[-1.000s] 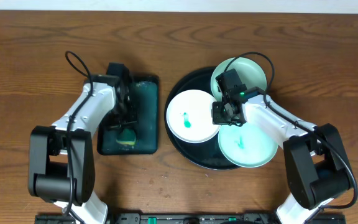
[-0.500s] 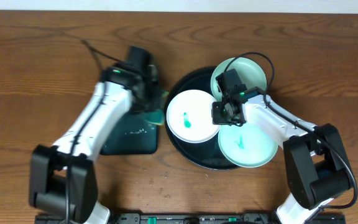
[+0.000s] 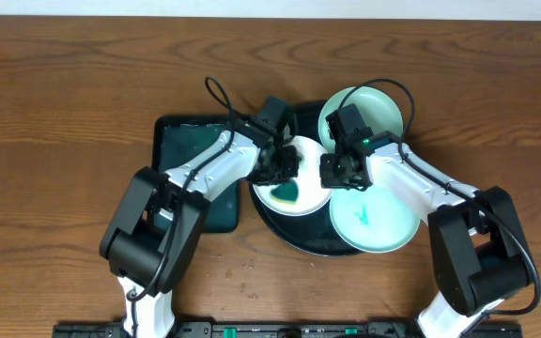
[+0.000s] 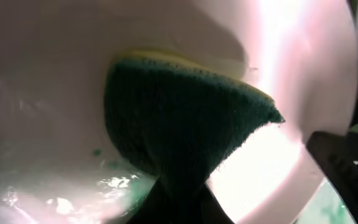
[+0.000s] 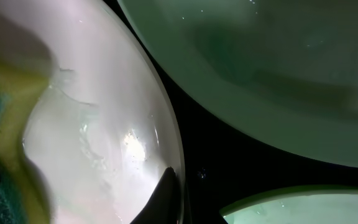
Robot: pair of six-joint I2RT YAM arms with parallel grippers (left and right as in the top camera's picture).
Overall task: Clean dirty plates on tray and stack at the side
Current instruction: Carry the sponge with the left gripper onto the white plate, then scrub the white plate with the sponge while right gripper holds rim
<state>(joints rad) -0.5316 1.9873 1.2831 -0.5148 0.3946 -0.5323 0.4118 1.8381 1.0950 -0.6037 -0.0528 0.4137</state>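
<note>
A brown wooden table (image 3: pixel 64 75) is seen from above. It bears the round black tray (image 3: pixel 299 239) right of centre and a dark green rectangular tray (image 3: pixel 181 141) just beside it on the left. The left arm is stretched across the green tray, with the left gripper (image 3: pixel 283 178) set over the white plate (image 3: pixel 310 192). Its jaws are closed on a green-and-yellow sponge (image 3: pixel 285 194), which is pressed to the plate's face. The right arm is bent inward, and the right gripper (image 3: pixel 332 173) is placed at the same plate's right rim, where one fingertip (image 5: pixel 160 199) is shown. Its jaws are shut. Three plates are counted, all on the black tray: the white one at left, a mint plate (image 3: pixel 378 111) at the far side, and a second mint plate (image 3: pixel 388 230), marked by a teal smear (image 3: pixel 364 218), at the near side. The white plate's centre is hidden by sponge and gripper.
</note>
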